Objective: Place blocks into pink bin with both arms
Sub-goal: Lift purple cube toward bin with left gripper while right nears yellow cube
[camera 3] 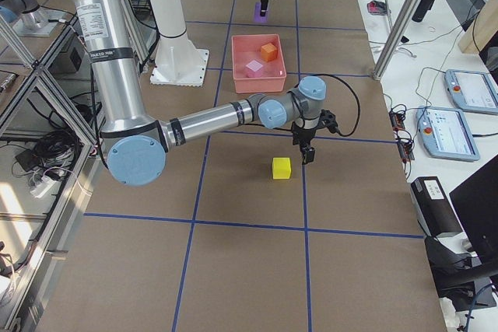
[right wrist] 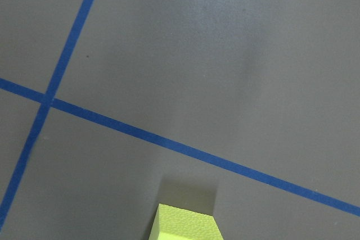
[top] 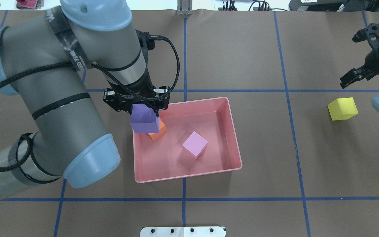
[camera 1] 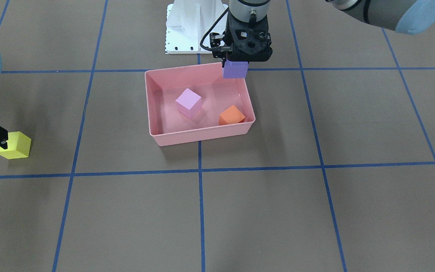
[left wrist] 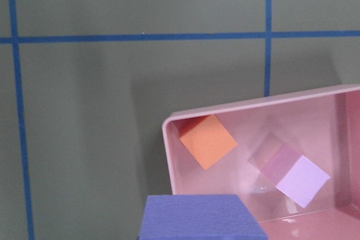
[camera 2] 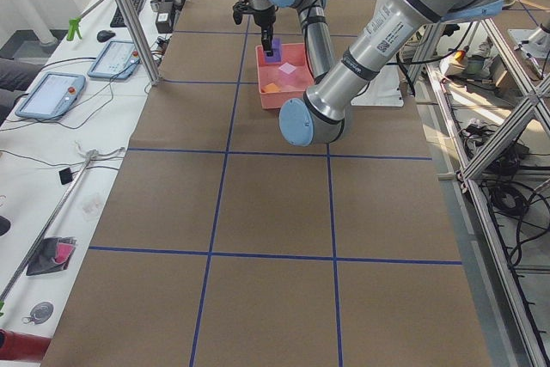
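Overhead exterior: brown, blue-taped table [top: 242, 49]; left jaws grip purple block [top: 143, 120]; right jaws' gap unclear.

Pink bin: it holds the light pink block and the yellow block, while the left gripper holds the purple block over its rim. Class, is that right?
No: with the light pink block in the pink bin lies the orange block, not the yellow block, which sits on the table outside, as the exterior front-facing view shows. The left gripper does hold the purple block over the rim.
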